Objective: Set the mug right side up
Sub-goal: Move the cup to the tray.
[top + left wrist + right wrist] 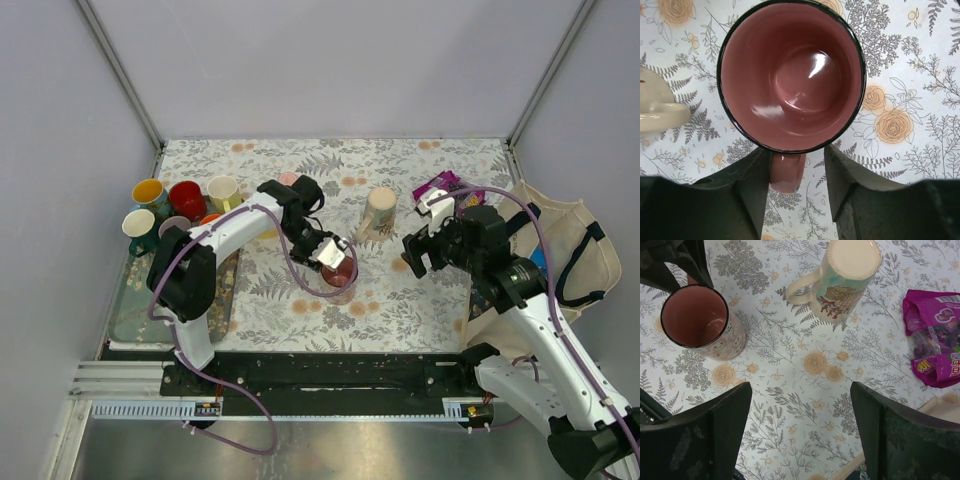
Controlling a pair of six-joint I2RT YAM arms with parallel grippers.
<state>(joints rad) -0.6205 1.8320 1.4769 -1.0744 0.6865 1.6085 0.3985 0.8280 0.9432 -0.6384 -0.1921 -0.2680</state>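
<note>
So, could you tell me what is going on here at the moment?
The left gripper has its jaws either side of the handle of the pink mug, which stands upright, mouth up. The right gripper hovers open above the table, holding nothing. Near it a cream mug sits upside down.

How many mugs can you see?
8: yellow, red, orange, cream, green and grey at the left tray; a pink mug upright mid-table; a tall mug upside down behind it. The arm may hide more.

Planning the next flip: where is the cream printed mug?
Top view: cream printed mug sits upside down mid-table, between pink mug and purple snack bag.
</note>
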